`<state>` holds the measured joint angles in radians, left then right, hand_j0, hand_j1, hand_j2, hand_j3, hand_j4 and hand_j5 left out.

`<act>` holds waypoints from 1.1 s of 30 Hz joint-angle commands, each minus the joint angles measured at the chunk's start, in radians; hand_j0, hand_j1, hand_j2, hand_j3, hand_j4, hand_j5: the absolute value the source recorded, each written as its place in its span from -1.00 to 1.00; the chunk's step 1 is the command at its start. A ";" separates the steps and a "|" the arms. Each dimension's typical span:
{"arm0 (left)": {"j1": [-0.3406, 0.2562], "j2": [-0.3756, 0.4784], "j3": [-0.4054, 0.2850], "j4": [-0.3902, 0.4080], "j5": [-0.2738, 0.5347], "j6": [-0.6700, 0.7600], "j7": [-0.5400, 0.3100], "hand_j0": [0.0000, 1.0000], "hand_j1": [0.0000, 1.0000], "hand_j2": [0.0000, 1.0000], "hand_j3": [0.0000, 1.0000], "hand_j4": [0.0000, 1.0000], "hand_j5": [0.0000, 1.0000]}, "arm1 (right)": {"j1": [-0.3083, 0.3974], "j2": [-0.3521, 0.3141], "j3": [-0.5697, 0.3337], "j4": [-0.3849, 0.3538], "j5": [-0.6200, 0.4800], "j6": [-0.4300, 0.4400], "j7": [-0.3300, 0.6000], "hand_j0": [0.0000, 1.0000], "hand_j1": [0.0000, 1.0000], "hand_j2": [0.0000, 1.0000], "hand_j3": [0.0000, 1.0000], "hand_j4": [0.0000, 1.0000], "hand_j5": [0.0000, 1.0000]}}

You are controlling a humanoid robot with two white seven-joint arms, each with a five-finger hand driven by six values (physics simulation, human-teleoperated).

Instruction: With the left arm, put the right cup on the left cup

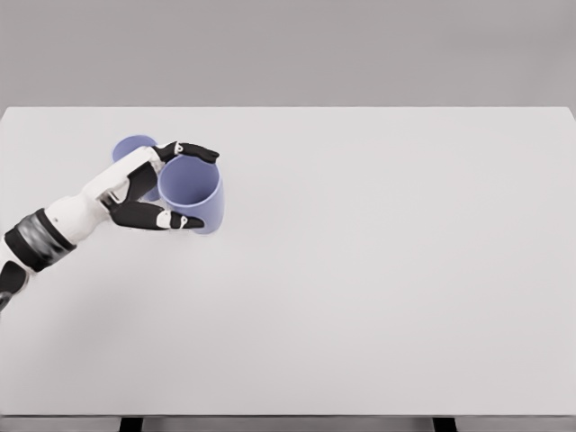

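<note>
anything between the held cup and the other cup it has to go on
Nothing visible. The left hand grips the held cup, and the other cup sits just behind and to the left, partly hidden by the hand itself. No other object lies between them.

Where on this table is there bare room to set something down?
Everything right of the held cup to the table edge is bare, as is the near strip below the left robot hand. Only the far left is crowded, with the second cup behind the hand.
</note>
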<state>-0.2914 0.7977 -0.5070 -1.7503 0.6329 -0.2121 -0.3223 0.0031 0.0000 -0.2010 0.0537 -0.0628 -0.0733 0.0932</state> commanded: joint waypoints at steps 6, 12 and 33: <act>-0.025 0.003 0.015 0.034 0.024 0.030 0.000 0.30 0.30 0.30 0.30 0.30 0.30 | 0.000 0.000 0.000 0.000 0.000 0.000 0.000 1.00 1.00 1.00 1.00 1.00 1.00; -0.057 0.002 0.030 0.046 0.024 0.050 0.000 0.30 0.30 0.30 0.30 0.30 0.30 | 0.000 0.000 0.000 0.000 0.000 0.000 0.000 1.00 1.00 1.00 1.00 1.00 1.00; -0.169 0.015 0.036 0.222 0.064 0.083 -0.003 0.30 0.30 0.30 0.30 0.30 0.30 | 0.000 0.000 0.000 0.000 0.000 0.000 0.000 1.00 1.00 1.00 1.00 1.00 1.00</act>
<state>-0.4617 0.8109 -0.4722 -1.5417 0.6908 -0.1344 -0.3254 0.0031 0.0000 -0.2010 0.0537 -0.0628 -0.0735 0.0933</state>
